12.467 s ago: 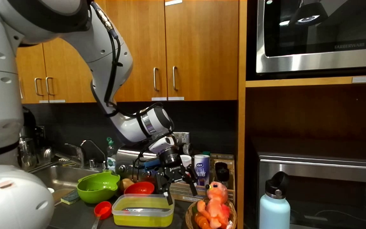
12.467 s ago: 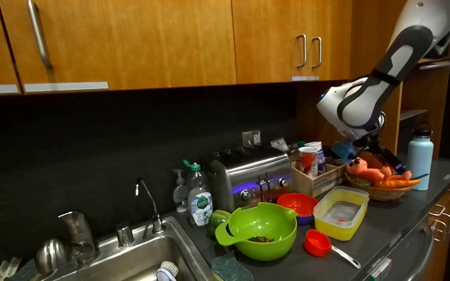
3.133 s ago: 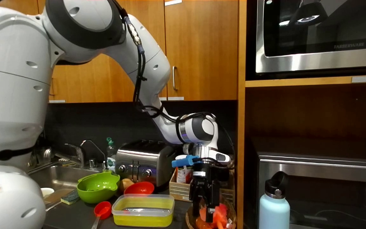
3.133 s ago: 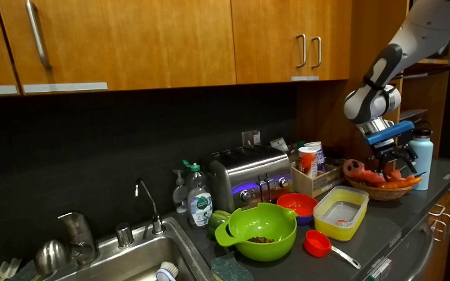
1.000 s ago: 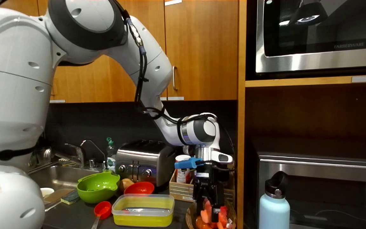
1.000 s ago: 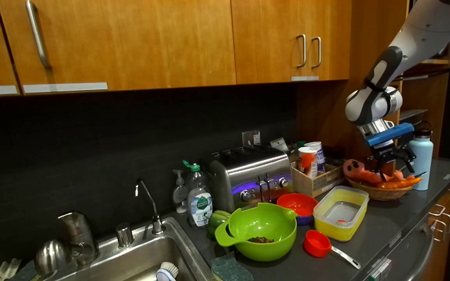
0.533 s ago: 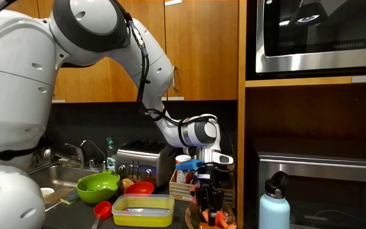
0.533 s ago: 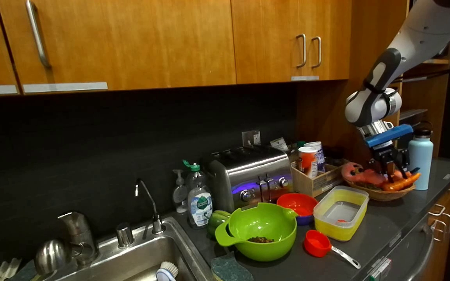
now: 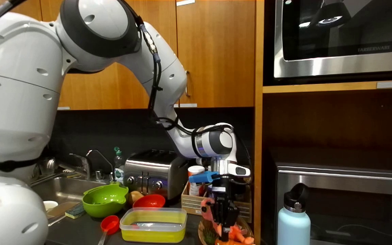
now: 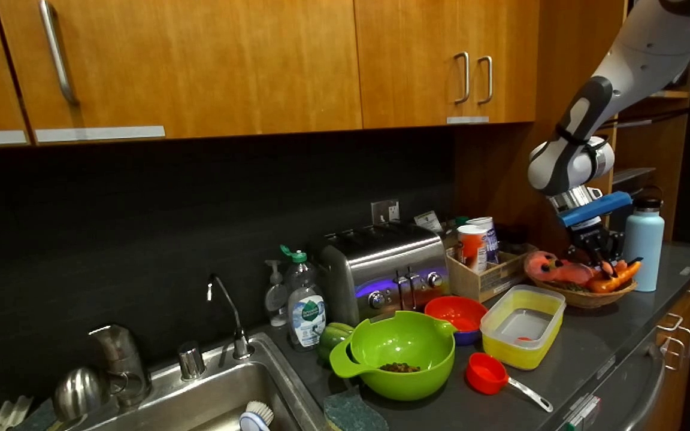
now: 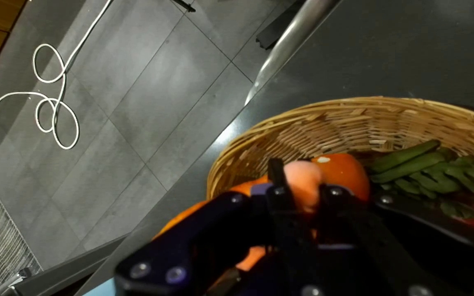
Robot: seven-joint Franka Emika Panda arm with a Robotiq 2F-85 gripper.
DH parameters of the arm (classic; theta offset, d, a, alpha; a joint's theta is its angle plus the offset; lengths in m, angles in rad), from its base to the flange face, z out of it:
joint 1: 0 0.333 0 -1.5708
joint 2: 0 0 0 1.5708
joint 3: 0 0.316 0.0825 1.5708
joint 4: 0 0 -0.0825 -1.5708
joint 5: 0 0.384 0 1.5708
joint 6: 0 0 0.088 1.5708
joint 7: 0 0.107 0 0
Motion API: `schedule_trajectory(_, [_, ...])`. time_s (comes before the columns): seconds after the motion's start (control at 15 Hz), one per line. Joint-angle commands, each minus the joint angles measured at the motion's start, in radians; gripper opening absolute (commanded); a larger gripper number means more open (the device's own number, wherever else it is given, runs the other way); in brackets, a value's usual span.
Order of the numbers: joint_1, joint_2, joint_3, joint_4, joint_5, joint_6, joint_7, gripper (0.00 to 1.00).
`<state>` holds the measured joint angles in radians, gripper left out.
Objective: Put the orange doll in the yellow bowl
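Gripper (image 11: pixel 304 181) was nearly closed on prob. just one limb of the orange doll (image 10: pixel 569 273), in the basket (image 11: pixel 344 119) below it, so that thin hold risked a slip, & adj. carrot (image 10: pixel 620 276) a snag.

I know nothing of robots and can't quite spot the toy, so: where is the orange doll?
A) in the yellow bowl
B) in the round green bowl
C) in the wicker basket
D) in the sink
C: both exterior views show the orange doll in the wicker basket, its head by the rim.
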<state>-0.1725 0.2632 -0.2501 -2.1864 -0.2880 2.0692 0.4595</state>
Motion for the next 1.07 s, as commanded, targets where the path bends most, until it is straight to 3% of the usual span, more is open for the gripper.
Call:
schedule_trajectory(0.0, [0.003,0.012,-0.007,0.018,0.0,-0.009,-0.019,0.03])
schedule_trajectory(1.0, [0.056,-0.146,0.051,0.04,0.01,-0.191,-0.022,0.03])
